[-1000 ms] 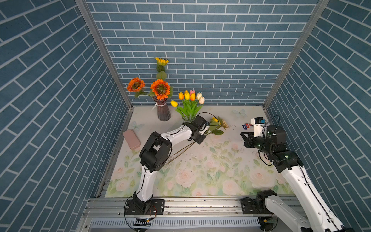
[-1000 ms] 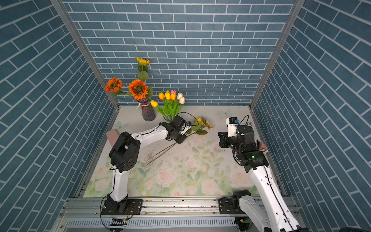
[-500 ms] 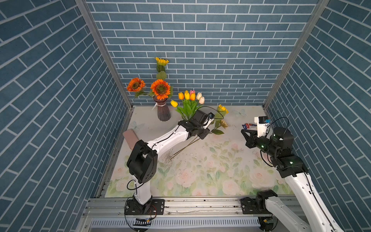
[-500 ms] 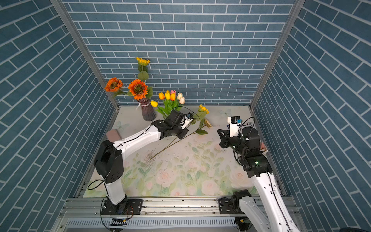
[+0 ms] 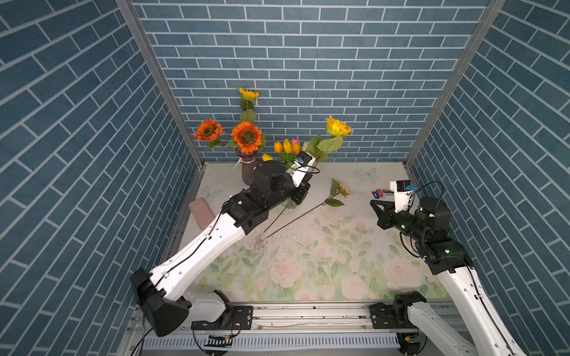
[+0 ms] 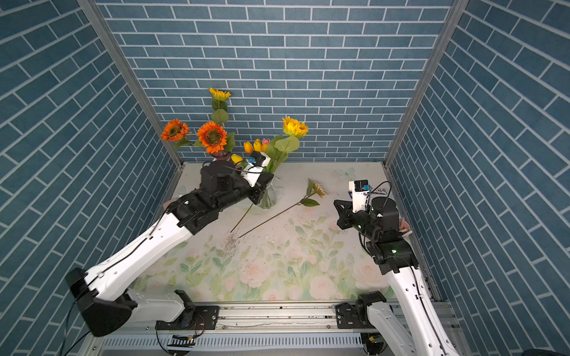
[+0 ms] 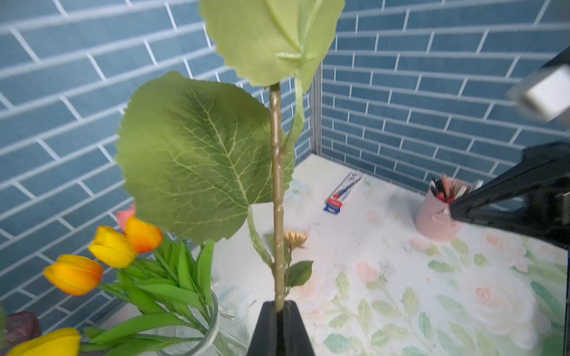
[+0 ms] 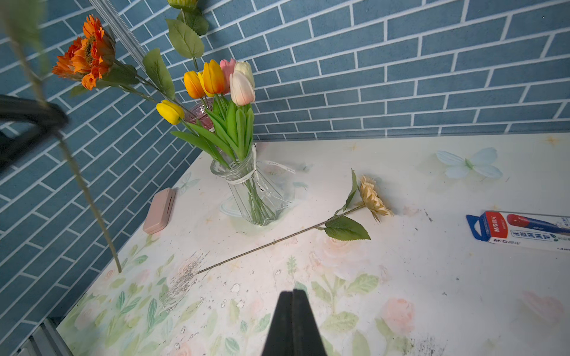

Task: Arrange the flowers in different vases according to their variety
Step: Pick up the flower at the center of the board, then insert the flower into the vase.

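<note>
1. The right gripper (image 8: pixel 292 291) is hovering at mid-right in both top views, with its jaws pressed together on nothing.
2. A cream sunflower (image 5: pixel 343 189) is lying on the floral mat (image 5: pixel 308 262), right of centre.
3. The left gripper (image 7: pixel 278 303) is pinching the stem of a yellow sunflower (image 5: pixel 337 127) and holding it tilted at centre.
4. Tulips (image 8: pixel 222 77) are standing in the clear vase (image 8: pixel 256 197), just beside that gripper.
5. Orange sunflowers (image 5: pixel 246 140) are standing in the purple vase (image 5: pixel 248 171), left of centre at the back wall.

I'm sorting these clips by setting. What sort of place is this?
Probably a staged robot test cell, not a real room: blue brick-print walls held by metal posts box in a rose-print mat, and a left arm and right arm are mounted on a rail along its front.
</note>
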